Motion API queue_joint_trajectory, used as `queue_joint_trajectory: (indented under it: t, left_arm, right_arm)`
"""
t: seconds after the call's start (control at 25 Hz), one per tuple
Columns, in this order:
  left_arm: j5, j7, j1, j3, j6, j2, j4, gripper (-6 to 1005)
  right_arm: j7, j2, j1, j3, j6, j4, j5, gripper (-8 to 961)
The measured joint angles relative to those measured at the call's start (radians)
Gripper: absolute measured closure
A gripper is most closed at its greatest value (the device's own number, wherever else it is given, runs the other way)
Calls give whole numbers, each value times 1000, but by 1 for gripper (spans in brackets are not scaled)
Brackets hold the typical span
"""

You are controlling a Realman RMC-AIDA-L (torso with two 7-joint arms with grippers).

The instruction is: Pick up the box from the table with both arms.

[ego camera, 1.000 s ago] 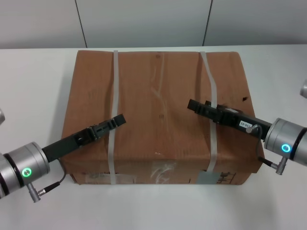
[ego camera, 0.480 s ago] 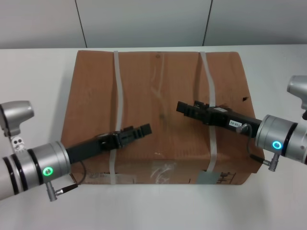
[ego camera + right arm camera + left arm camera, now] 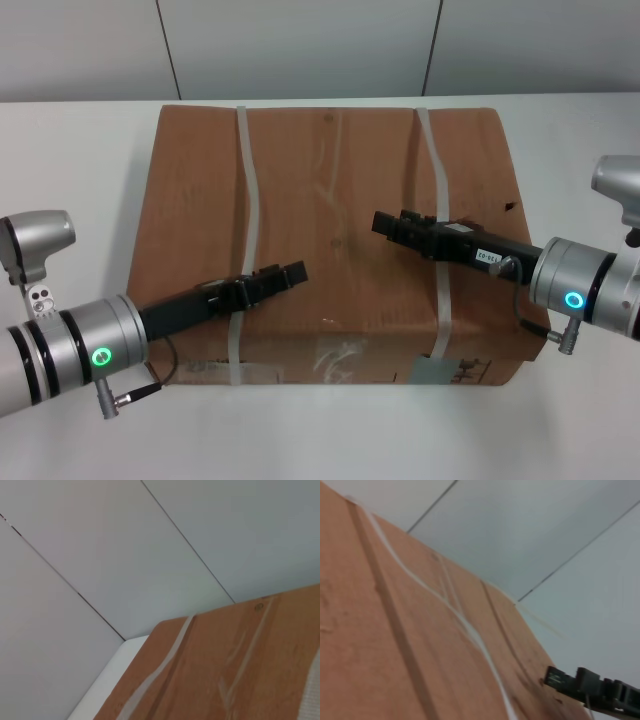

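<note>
Since half a second ago both pincers have barely shifted above the box (image 3: 325,235) on the white worktop (image 3: 70,190): left pincer (image 3: 293,273) and right pincer (image 3: 383,221), fingers apart, must next move out to its sides.

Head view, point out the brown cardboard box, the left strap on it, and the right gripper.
brown cardboard box (image 3: 335,170), head view, bare top face between the straps.
left whitish plastic strap (image 3: 250,190), head view, its run across the top.
right gripper (image 3: 380,222), head view, tip of the black fingers.
</note>
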Motion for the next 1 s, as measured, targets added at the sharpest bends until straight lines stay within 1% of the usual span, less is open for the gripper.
queue_joint_trajectory:
  t: [0.08, 0.12, 0.28, 0.32, 0.44, 0.68, 0.72, 0.84, 0.88, 1.0]
  left_arm:
    - [-1, 0, 2, -2, -12, -1, 0, 332]
    - [-2, -1, 3, -3, -16, -1, 0, 379]
    - [-3, -1, 2, -1, -26, -1, 0, 568]
    - [-3, 0, 2, -1, -27, -1, 0, 588]
    - [-3, 1, 1, -5, -30, 0, 0, 648]
    - [-27, 1, 5, -26, -40, 2, -2, 767]
    - [-31, 1, 6, -27, -40, 2, -3, 787]
    - [-39, 2, 8, -29, -41, 2, -7, 952]
    - [-40, 3, 8, -29, -42, 2, -8, 952]
    - [-40, 6, 9, -29, -42, 3, -9, 951]
  right_arm:
    - [0, 0, 0, 0, 0, 0, 0, 156]
    - [0, 0, 0, 0, 0, -1, 1, 157]
    - [-3, 0, 0, -1, 0, -9, -1, 333]
    - [-9, 0, 0, -2, 0, -11, -1, 377]
    - [-52, 0, -1, -25, -9, -13, 0, 615]
    - [-66, 0, -8, -48, -5, -36, 7, 829]
    - [-67, 0, -8, -47, -4, -37, 7, 850]
    - [-67, 0, -9, -41, -2, -37, 9, 914]
    - [-67, 0, -9, -40, -2, -37, 11, 935]
    - [-68, 0, -11, -43, -2, -37, 28, 934]
